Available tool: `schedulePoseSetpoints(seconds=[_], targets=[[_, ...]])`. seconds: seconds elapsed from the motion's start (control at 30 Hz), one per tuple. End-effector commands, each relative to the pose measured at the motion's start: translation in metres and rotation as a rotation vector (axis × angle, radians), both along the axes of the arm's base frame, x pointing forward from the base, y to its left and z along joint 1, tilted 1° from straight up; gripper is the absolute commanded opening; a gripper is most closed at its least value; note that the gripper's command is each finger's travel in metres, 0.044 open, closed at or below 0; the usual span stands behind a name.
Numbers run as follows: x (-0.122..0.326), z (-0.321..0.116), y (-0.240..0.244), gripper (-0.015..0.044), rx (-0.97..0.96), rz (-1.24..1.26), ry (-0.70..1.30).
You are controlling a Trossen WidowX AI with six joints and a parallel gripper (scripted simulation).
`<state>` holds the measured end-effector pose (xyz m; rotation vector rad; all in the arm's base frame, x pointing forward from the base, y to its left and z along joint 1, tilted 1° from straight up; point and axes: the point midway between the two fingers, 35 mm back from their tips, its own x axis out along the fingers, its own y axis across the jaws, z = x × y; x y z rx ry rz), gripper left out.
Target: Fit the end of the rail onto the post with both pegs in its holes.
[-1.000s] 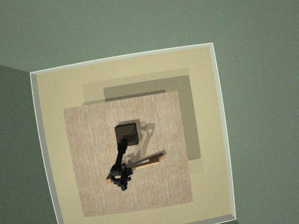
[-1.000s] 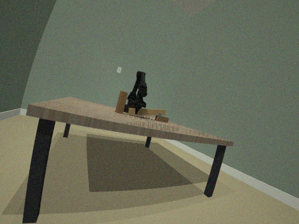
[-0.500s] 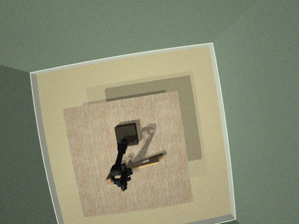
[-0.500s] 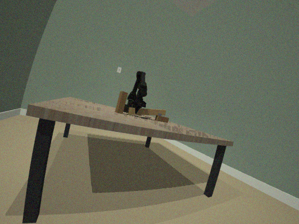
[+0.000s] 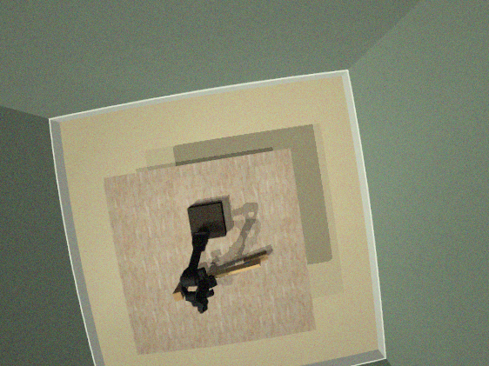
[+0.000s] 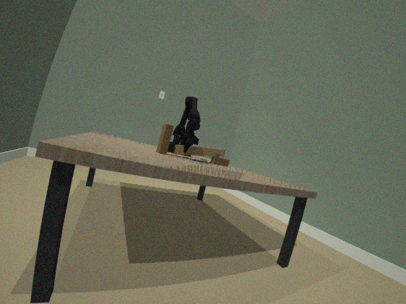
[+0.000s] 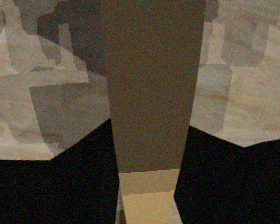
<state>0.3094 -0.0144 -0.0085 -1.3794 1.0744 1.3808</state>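
The long wooden rail [image 5: 239, 269] [image 6: 209, 151] [image 7: 154, 90] runs from near the post to the low footboard block [image 5: 264, 258] [image 6: 221, 161]. Its far end is at the block; the seating in the bracket is too small to tell. The wooden post [image 5: 177, 296] [image 6: 166, 138] stands upright at the near end, with dark arm parts showing between it and the rail in the exterior view. My gripper [image 6: 186, 149] [image 7: 137, 121] is shut on the rail near its near end, one black finger on each side. The pegs, the holes and any contact with the post are hidden.
The arm's dark base [image 5: 207, 219] stands on the wooden table [image 5: 152, 236] [image 6: 90, 143], behind the rail. The arm reaches over the rail beside the post. Arm and rail shadows fall on the table.
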Motion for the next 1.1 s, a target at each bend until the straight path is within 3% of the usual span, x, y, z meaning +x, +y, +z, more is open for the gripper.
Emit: schedulePoseSetpoints(seconds=[0.0,1.07], targets=[[0.003,0.005,0.001,0.0000,0.009,0.002,-0.010],[0.004,0.022,0.002,0.0000,0.009,0.002,-0.010]])
